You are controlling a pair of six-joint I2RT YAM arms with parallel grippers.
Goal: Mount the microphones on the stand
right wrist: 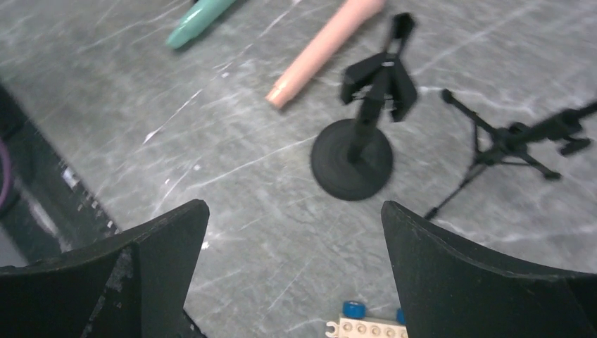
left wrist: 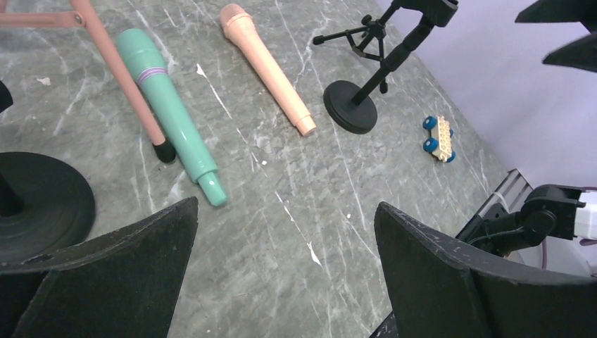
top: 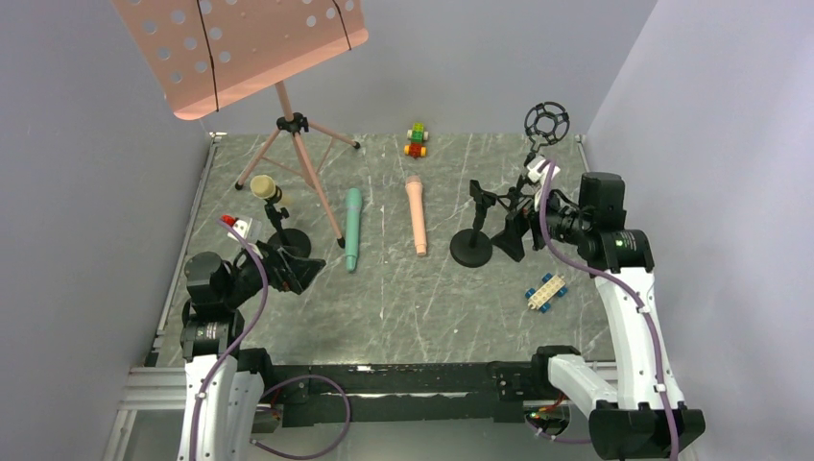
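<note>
In the top view, your left gripper (top: pixel 291 270) stood wide open at lower left, beside the black stand (top: pixel 286 238) with the yellow microphone (top: pixel 265 187) at its top. The teal microphone (top: pixel 352 229) and pink microphone (top: pixel 416 216) lay flat and apart on the surface (top: pixel 432 317) at centre. Your right gripper (top: pixel 509 233), also wide open, hung just right of the round-base stand (top: pixel 472 248). Your left wrist view showed both lying microphones in the upper left. Your right wrist view showed the round-base stand at centre, with the pink tail to its upper left.
</note>
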